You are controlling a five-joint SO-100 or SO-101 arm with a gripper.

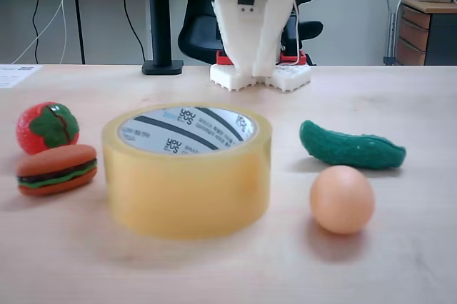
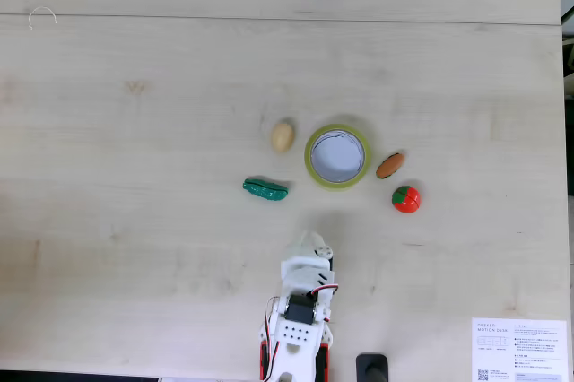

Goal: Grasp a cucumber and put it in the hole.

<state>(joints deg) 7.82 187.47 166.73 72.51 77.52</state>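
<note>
The dark green bumpy cucumber (image 1: 351, 147) (image 2: 265, 189) lies flat on the wooden table. In the low fixed view it is right of the yellow tape roll (image 1: 187, 183); in the fixed view from above it is to the left of the roll (image 2: 313, 169). The roll lies flat, so its hole (image 1: 187, 130) (image 2: 337, 156) faces up with nothing in it. My gripper (image 2: 309, 243) sits folded back near the arm's base, short of the cucumber and the roll and holding nothing. Its jaws are shut. The white arm (image 1: 253, 18) rises behind the roll.
A beige egg (image 1: 342, 199) (image 2: 282, 136) sits close to the cucumber. On the roll's other side lie a toy burger (image 1: 56, 169) (image 2: 389, 165) and a red strawberry (image 1: 48, 127) (image 2: 405, 198). A paper sheet (image 2: 518, 350) lies at the table corner.
</note>
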